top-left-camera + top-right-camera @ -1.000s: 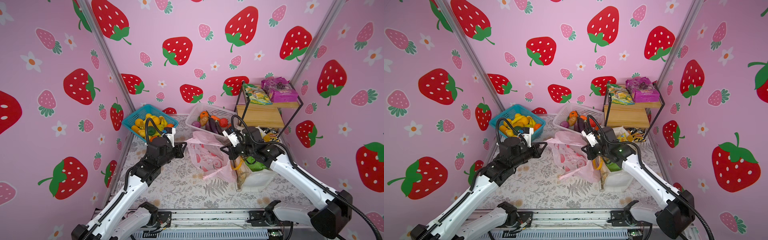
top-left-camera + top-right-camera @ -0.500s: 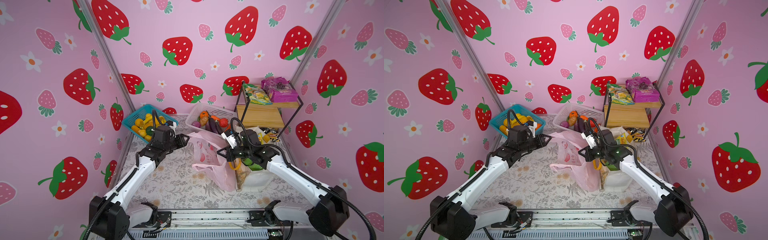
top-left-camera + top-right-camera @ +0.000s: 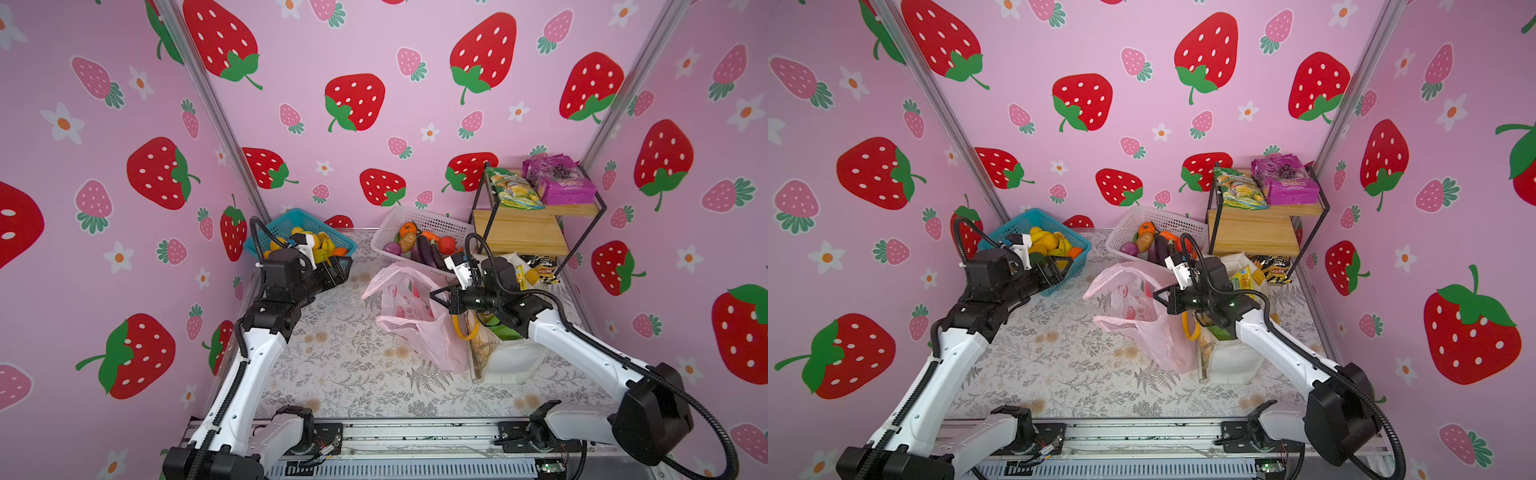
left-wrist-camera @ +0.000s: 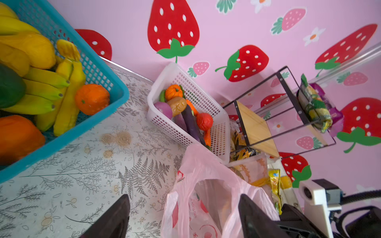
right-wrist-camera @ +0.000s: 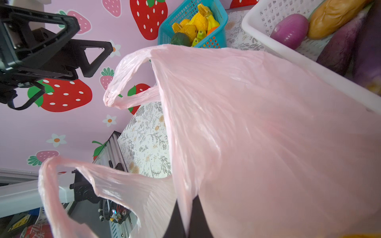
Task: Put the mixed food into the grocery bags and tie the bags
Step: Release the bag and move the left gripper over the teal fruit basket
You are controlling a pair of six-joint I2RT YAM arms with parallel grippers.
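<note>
Right wrist: my R pincer (image 5: pixel 185 206) clamped on pink bag (image 5: pixel 257 123) rim, bag filling centre-right of frame; L pincer (image 5: pixel 94 37) upper left, jaws apart, empty.

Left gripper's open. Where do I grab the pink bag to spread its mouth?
Probably the upstanding loop handle of the pink bag, the one nearest the left gripper. Come in level from that side and pinch its bunched end; the right gripper clamps the opposite rim, so pulling apart should open the mouth.
</note>
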